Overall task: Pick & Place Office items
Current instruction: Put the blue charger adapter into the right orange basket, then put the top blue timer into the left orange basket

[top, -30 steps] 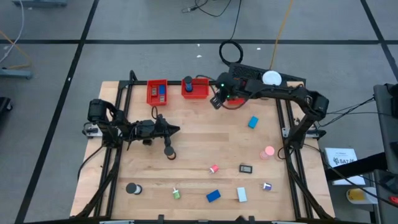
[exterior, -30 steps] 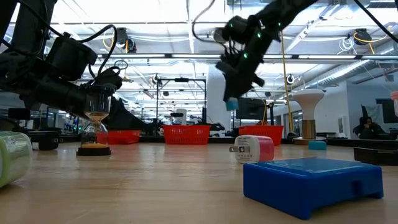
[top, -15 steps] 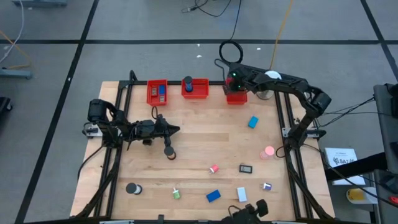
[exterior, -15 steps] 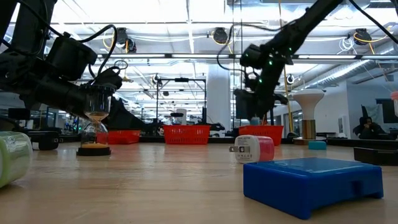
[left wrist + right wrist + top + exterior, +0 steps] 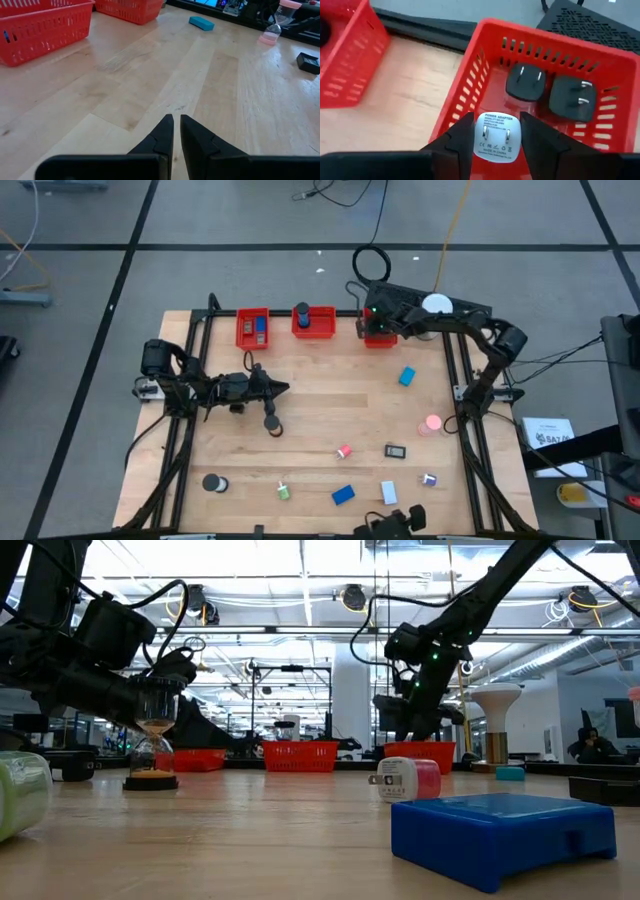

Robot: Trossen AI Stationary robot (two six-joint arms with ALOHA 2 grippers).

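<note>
Three red bins stand in a row along the counter's [image 5: 320, 395] far edge. The right pincer [image 5: 495, 137] hangs over the right-hand bin [image 5: 379, 337], pinching a white power adapter [image 5: 496, 136] between its fingers. Two black plug adapters [image 5: 526, 82] lie side by side on that bin's floor, seen only from the right wrist. The left-hand bin [image 5: 252, 327] holds small blue pieces, the middle bin [image 5: 313, 322] a dark-capped hourglass.

The left pincer [image 5: 175, 132] waits low over the counter near its left edge, fingers pressed together. A small hourglass [image 5: 153, 745] stands just beside it, clear only in the low view.

Loose office items lie scattered toward the near and right edges: a blue block [image 5: 343, 495], a light blue block [image 5: 406, 377], a pink piece [image 5: 431, 423], a black-capped hourglass [image 5: 211, 482]. A white domed lamp [image 5: 436, 306] sits at the far right corner.
</note>
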